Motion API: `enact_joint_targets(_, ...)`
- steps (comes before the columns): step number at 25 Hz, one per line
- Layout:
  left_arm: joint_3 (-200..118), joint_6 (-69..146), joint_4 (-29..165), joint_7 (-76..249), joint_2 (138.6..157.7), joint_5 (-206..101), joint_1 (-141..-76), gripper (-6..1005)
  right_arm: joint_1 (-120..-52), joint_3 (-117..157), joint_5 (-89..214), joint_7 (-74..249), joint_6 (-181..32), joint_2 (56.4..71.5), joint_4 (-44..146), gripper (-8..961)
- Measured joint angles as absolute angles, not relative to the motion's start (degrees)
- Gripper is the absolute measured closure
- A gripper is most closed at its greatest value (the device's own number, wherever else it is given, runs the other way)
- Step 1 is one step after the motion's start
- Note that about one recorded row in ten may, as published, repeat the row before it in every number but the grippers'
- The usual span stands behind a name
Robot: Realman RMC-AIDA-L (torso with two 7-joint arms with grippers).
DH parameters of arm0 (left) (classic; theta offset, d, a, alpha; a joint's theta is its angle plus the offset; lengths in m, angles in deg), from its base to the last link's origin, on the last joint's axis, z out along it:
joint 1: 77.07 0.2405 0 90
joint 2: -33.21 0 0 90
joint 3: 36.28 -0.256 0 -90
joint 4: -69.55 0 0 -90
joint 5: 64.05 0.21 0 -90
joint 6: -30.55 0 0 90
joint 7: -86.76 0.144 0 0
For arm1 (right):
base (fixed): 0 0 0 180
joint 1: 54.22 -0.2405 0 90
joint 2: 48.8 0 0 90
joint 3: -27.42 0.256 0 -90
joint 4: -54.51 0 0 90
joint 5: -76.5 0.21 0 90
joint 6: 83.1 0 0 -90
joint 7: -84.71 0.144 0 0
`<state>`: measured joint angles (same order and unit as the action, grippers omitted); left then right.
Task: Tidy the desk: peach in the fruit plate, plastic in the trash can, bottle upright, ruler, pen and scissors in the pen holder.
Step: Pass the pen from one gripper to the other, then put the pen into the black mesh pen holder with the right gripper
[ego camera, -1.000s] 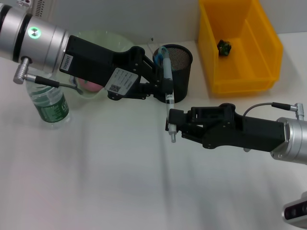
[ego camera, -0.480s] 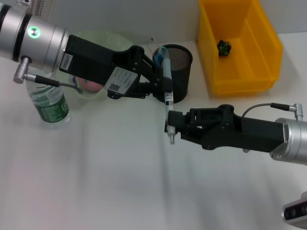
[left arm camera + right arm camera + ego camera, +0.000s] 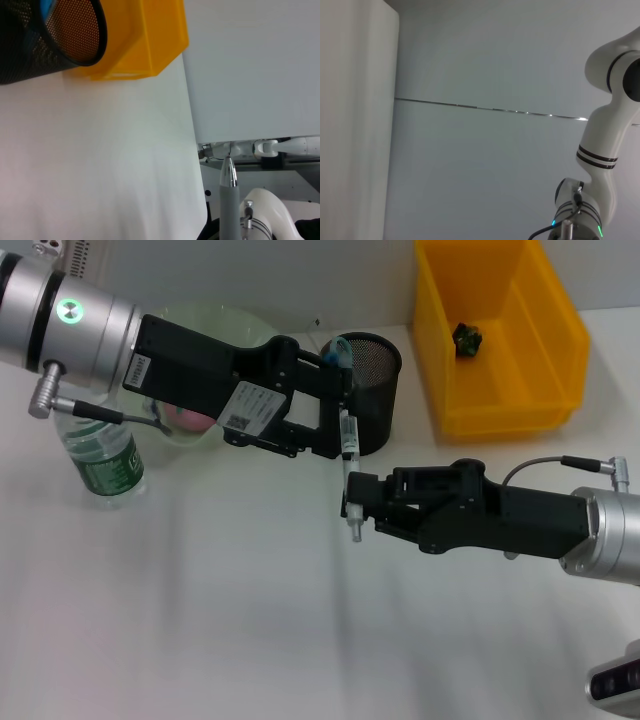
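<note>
The right hand (image 3: 352,502) is clamped on the near part of the level pen (image 3: 349,455) just in front of the pen holder (image 3: 372,375), while the left hand (image 3: 338,415) has its fingers apart around the pen's far end.

black wire-mesh pen holder (image 3: 371,390), glossy yellow plastic trash can (image 3: 500,335)

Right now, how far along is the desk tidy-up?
Looks done: peach in the plate, bottle upright, scissors in the pen holder, a dark scrap in the trash can. In hand: the pen, level beside the holder, clamped by the right end effector; the left end effector is open around its far end. Left: pen into the holder. I can't spot the ruler.
</note>
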<state>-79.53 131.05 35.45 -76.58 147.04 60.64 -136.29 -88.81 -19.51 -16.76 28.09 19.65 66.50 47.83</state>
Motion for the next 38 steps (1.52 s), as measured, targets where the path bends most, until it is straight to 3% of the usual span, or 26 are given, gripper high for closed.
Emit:
enact_joint_targets(11, -79.17, 131.31, 34.97, -72.73, 146.89, 57.4, -132.71, 261, -87.65, -18.41, -13.97, 36.02, 20.8, 66.64, 49.62, 746)
enact_joint_targets(13, -79.17, 131.31, 34.97, -72.73, 146.89, 57.4, -132.71, 238, -87.01, -17.62, -13.0, 39.45, 21.82, 66.83, 49.43, 745)
enact_joint_targets(14, -78.93, 130.78, 35.13, -66.78, 145.54, 51.83, -128.68, 227, -86.65, -16.86, -12.53, 41.58, 22.45, 66.92, 49.28, 745)
enact_joint_targets(21, -79.15, 132.16, 34.55, -56.43, 145.42, 46.34, -125.01, 204, -84.28, -6.0, -10.78, 60.55, 25.46, 68.31, 47.2, 741)
enact_joint_targets(26, -79.4, 135.1, 34.45, -45.93, 147.2, 46.15, -123.69, 204, -83.56, 2.2, -10.26, 78.27, 24.98, 69.83, 43.17, 739)
enact_joint_targets(28, -79.21, 134.27, 33.91, -38.56, 148.81, 46.17, -122.04, 204, -84.03, 4.85, -10.23, 84.55, 24.45, 70.12, 42.25, 738)
enact_joint_targets(31, -79.07, 133.85, 33.87, -36.63, 149.09, 46.17, -121.45, 204, -85.33, 7.08, -10.15, 92.6, 22.39, 70.17, 42.07, 737)
enact_joint_targets(34, -78.89, 131.14, 33.8, -21.26, 151.14, 46.08, -118.17, 205, -86.96, 7.46, -10.06, 98.9, 18.77, 70.18, 42.01, 735)
enact_joint_targets(38, -79.34, 130.38, 35.13, -11.09, 151.76, 45.0, -116.63, 205, -89.78, 7.17, -10.05, 107.91, 12.16, 70.2, 41.88, 733)
